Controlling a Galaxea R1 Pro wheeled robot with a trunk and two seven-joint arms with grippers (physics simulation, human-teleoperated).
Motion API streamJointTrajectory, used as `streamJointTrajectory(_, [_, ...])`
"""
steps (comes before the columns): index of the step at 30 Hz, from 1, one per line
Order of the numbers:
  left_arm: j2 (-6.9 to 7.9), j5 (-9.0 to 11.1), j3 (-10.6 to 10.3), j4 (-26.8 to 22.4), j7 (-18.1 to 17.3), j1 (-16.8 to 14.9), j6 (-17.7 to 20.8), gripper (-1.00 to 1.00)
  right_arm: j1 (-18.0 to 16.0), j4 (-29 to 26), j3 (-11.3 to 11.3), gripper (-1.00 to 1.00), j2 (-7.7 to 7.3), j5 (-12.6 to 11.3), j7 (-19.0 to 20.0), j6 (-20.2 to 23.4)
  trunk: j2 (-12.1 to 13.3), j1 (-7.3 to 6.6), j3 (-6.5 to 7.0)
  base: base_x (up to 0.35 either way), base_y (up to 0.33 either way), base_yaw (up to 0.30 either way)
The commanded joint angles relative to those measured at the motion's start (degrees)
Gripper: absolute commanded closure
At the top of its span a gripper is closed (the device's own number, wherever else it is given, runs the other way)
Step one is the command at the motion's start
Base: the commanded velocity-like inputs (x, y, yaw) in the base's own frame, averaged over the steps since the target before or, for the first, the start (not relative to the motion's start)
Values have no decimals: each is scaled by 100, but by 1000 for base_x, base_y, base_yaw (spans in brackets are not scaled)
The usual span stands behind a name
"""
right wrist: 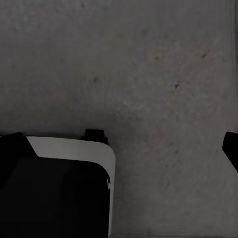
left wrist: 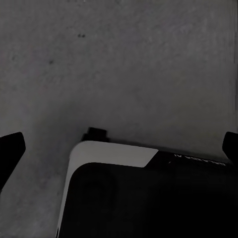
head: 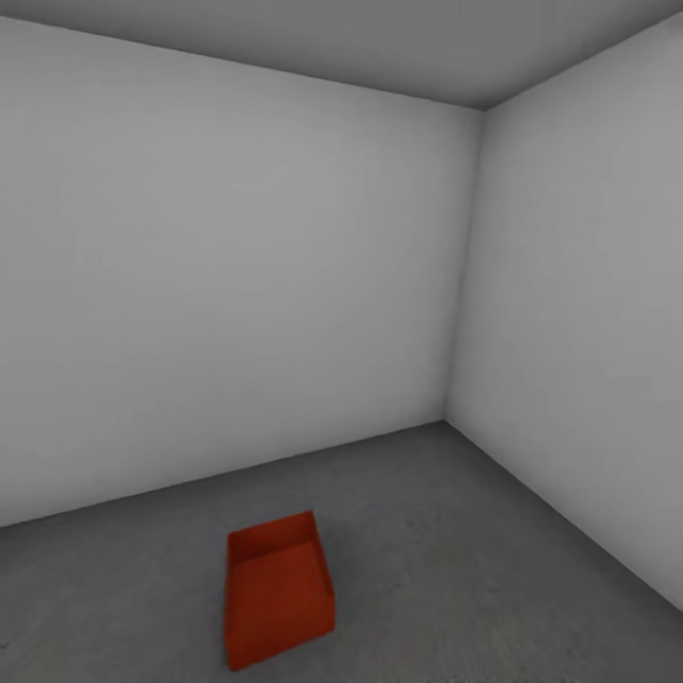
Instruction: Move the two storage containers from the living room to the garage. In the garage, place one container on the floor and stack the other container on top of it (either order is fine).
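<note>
One plain orange-red open-topped rectangular box (head: pixel 278 588) sits on the dark grey, rough concrete floor (head: pixel 493 569) of the bare garage, low and a little left of centre in the head view, near the robot and well apart from both white-grey walls. It stands upright, mouth up, turned slightly askew to the walls. Nothing is stacked on it, so my read is that the bottom container is placed and the second one is what's wanted now; no second box is in sight.

Left to right, then. The left white-grey wall (head: pixel 218 285) runs across the far side, meeting the right white-grey wall (head: pixel 588 313) at the corner. The left gripper (left wrist: pixel 119 148) hangs over bare concrete, its dark fingertips (left wrist: pixel 11 148) set wide at the frame edges, spread with nothing between them, and the robot's white-and-black base (left wrist: pixel 114 154) below. The right gripper (right wrist: pixel 119 144) looks the same: spread, empty, over floor.

Doing this step well likely means leaving that box undisturbed: turn the base away without clipping it, keep both arms tucked, and remember its skewed heading, since the second box will need to match that angle to seat squarely on top.
</note>
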Motion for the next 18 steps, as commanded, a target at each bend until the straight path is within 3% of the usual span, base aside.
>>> streamJointTrajectory(1, [1,36,-5,4,-4,-3,-17,-100,-9,15,-40,-100,-2,58,-21,-31,-6,1,-8,0,0,-298])
streamJointTrajectory(18, [1,30,-5,4,-5,-3,-17,-100,-9,10,-34,-100,0,74,-16,-44,-6,1,-8,0,0,-298])
